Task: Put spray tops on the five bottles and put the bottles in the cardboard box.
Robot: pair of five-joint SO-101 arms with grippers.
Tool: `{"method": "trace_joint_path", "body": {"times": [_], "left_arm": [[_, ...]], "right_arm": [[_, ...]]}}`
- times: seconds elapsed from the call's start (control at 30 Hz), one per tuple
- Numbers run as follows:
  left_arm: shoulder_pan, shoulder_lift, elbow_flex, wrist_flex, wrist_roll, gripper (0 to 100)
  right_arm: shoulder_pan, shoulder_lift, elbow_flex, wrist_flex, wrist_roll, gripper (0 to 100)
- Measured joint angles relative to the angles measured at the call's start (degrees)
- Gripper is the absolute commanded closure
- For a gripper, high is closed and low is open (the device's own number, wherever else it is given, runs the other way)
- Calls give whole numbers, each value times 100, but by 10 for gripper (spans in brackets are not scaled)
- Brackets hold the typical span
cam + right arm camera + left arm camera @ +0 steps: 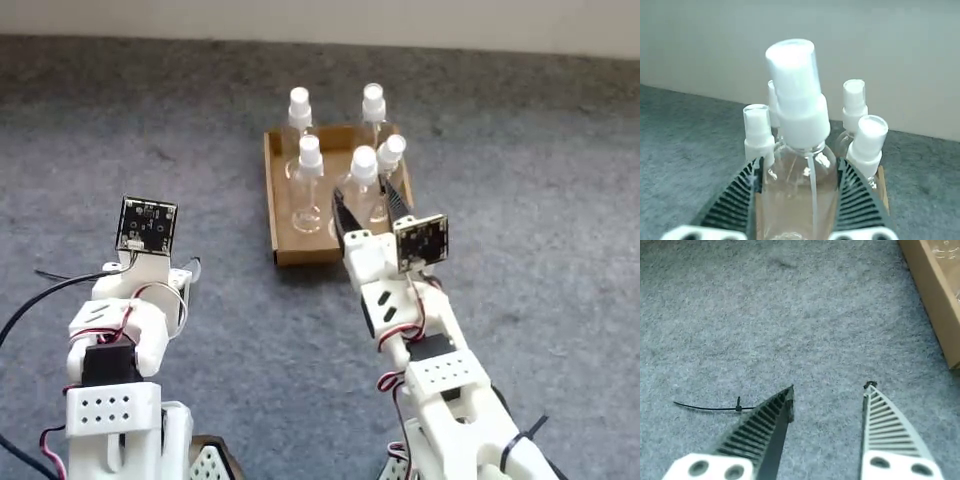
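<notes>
Nothing legible appears in any view. The bottles (308,185) and the cardboard box (272,200) carry no print that can be read. The fine markings on the camera boards (148,224), left of centre and at centre right in the high view, are too small to make out.

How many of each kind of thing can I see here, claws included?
Bottles with spray tops: 5
Cardboard box: 1
Black cable tie: 1
Claws: 2, the left claw and the right claw
Total: 9
</notes>
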Motion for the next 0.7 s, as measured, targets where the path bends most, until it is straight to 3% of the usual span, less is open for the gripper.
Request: {"method": "trace_joint_path", "body": {"times": [0.7], "left_arm": [[0,0,0,0,18,790]], "right_arm": [[9,1327,-378,-88,0,995]]}}
